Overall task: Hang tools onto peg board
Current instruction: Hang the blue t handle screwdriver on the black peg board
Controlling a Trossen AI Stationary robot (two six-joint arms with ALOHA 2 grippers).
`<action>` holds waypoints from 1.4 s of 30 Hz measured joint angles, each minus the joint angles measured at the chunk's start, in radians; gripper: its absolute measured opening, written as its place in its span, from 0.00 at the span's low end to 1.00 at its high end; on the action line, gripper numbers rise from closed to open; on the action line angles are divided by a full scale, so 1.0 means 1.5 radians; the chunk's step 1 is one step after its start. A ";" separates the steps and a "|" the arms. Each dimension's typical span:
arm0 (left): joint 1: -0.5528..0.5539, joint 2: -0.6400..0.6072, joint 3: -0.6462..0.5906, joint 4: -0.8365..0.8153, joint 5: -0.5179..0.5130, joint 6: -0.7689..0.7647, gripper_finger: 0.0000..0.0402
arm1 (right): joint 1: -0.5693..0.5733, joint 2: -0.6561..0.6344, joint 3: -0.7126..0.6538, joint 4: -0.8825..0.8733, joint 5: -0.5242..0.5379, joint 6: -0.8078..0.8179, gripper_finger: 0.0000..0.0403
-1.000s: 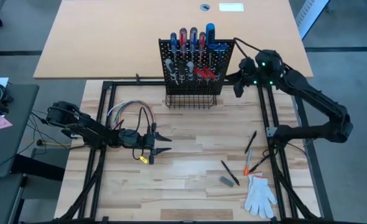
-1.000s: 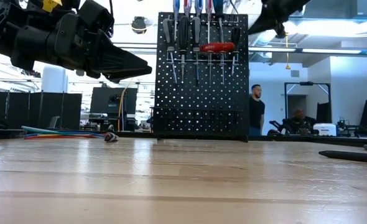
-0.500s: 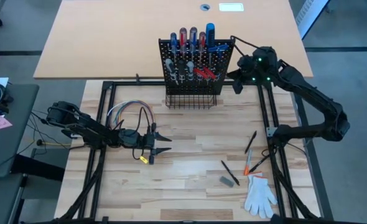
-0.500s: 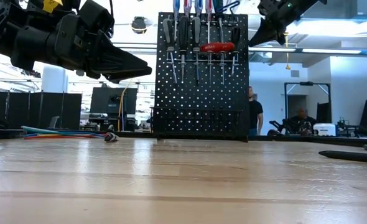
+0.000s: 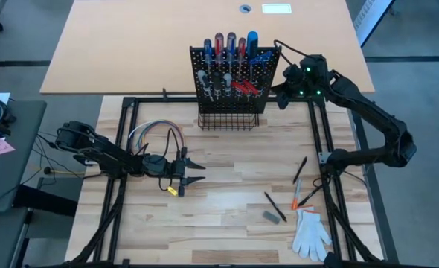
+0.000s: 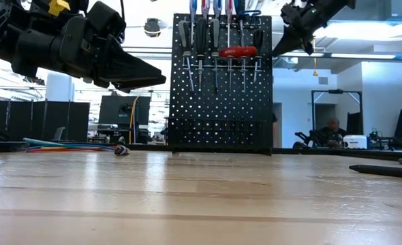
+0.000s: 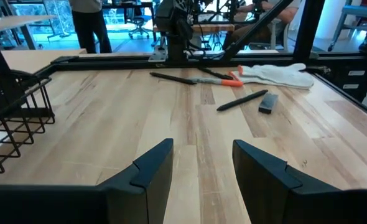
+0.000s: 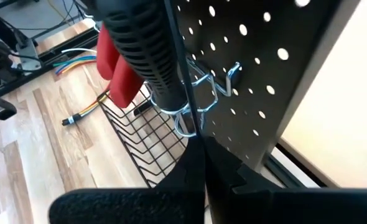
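The black peg board [image 5: 231, 83] stands at the table's far middle. Several screwdrivers with red, blue and black handles [image 5: 231, 45] hang in its silver rings above a wire basket [image 5: 228, 119]. My right gripper [image 5: 281, 98] is raised at the board's right edge, shut on a slim dark rod that looks like a hex key [image 8: 178, 62]. The rod lies close beside a black ribbed handle [image 8: 143, 53] that sits in a ring. My left gripper [image 5: 197, 173] hovers open and empty over the table's left middle. Loose tools [image 5: 300, 170] lie at the near right. My right gripper pinches the slim rod's near end [image 8: 197, 132] between its two shut fingertips. The rod runs on straight ahead of the fingers, along them, past the silver ring [image 8: 186, 118] on the board's face. It is lifted clear of the table. I cannot tell whether it touches the ring.
A loop of coloured wires [image 5: 156, 134] lies left of the basket. At the near right lie an orange-handled tool [image 5: 303, 195], a black tool [image 5: 274, 206], a small grey block [image 5: 270, 216] and a white glove [image 5: 310, 232]. A person sits in the room behind [image 6: 332, 129].
My right gripper has moved a little toward the table's far side, and its fingertips have dipped somewhat. In the room behind, a standing person has passed out of sight behind the board.
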 joint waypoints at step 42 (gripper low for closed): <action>0.000 0.000 0.000 0.000 0.000 -0.008 0.40 | 0.076 -0.069 -0.026 0.085 0.119 -0.019 0.00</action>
